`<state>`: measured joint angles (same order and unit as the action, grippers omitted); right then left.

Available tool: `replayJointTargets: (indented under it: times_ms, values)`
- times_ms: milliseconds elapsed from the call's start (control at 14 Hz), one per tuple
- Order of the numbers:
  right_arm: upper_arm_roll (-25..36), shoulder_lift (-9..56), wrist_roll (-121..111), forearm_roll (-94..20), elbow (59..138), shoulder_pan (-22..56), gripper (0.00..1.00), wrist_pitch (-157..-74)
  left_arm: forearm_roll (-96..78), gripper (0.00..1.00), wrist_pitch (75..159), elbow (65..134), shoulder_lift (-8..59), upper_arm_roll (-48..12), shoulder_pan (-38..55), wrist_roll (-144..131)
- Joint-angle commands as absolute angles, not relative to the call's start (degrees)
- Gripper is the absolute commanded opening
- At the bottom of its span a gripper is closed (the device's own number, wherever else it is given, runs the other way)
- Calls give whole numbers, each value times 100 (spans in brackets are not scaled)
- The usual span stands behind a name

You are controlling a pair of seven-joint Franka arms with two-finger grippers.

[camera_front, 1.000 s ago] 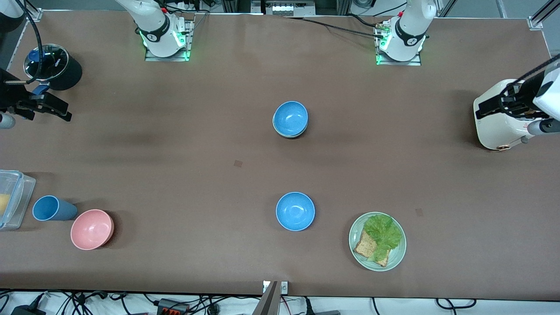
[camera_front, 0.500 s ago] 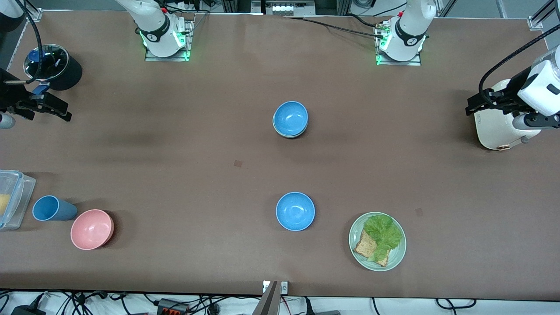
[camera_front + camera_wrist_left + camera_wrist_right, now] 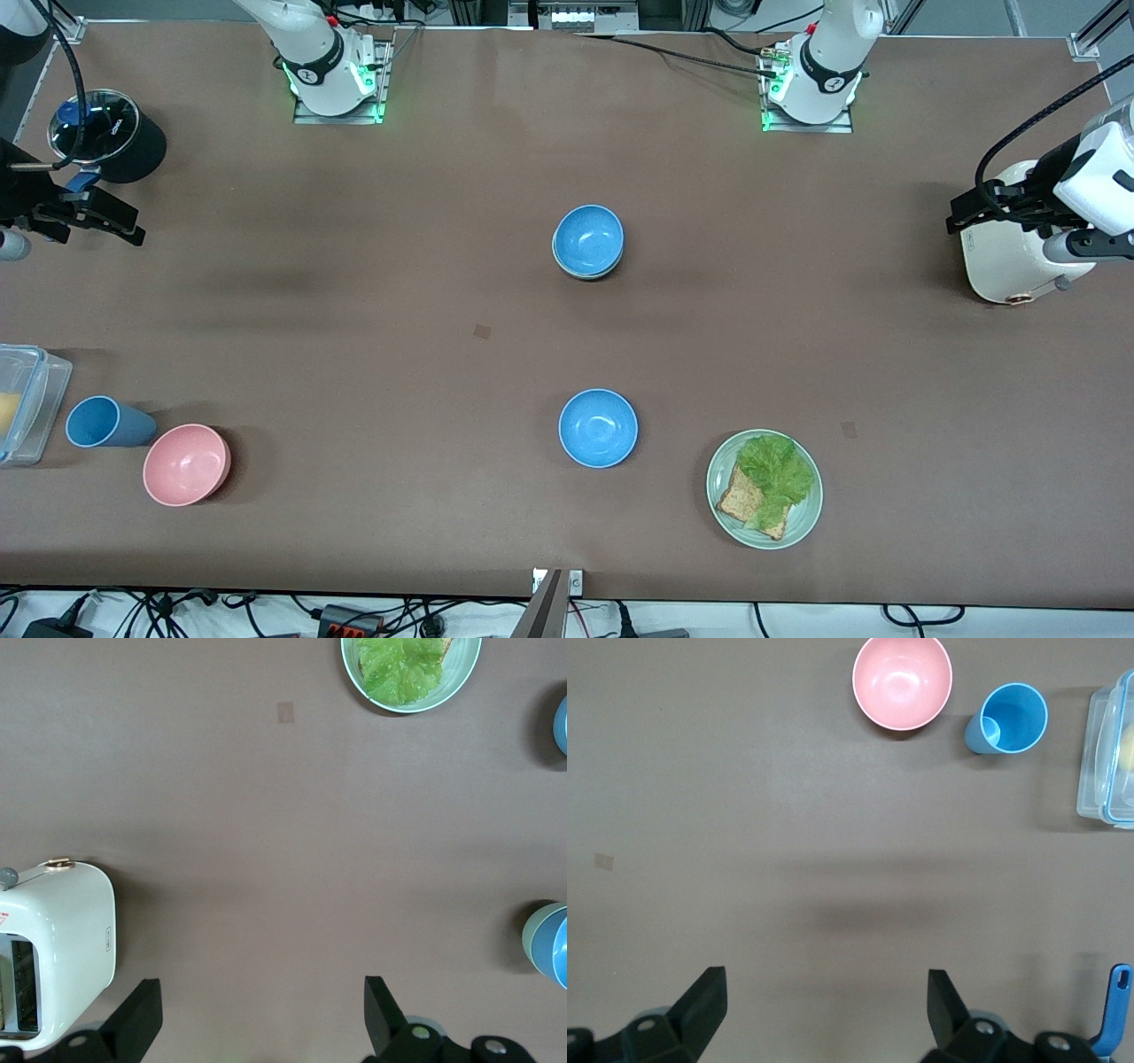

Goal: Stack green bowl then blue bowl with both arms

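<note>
A blue bowl point(image 3: 587, 239) sits nested in the green bowl point(image 3: 582, 274) mid-table; only a thin pale rim of the green bowl point(image 3: 530, 928) shows under it. A second blue bowl point(image 3: 598, 428) stands alone, nearer the front camera. My left gripper point(image 3: 961, 213) hangs open over the toaster point(image 3: 1005, 257) at the left arm's end; the left wrist view shows the left gripper point(image 3: 261, 992) with nothing between its fingers. My right gripper point(image 3: 124, 221) hangs open at the right arm's end, and the right gripper point(image 3: 824, 983) holds nothing.
A green plate point(image 3: 719, 509) with lettuce and toast lies beside the lone blue bowl. A pink bowl point(image 3: 187, 464), a blue cup point(image 3: 106, 422) and a clear plastic box point(image 3: 35, 399) stand at the right arm's end, nearer the front camera. A black lidded pot point(image 3: 133, 146) is close to the right gripper.
The left arm's hand has shifted a little over the toaster, toward the table's middle. The right arm and the bowls have not moved.
</note>
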<state>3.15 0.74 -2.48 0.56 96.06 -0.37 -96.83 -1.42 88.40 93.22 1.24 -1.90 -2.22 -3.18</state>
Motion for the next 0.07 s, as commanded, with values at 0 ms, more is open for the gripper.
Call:
replayJointTargets:
  times_ms: [0]
  values:
    - [229, -88, -255, 141, 9747, -114, 100, -9703, -299, 100, 8736, 9281, 79, -193, -255, -185]
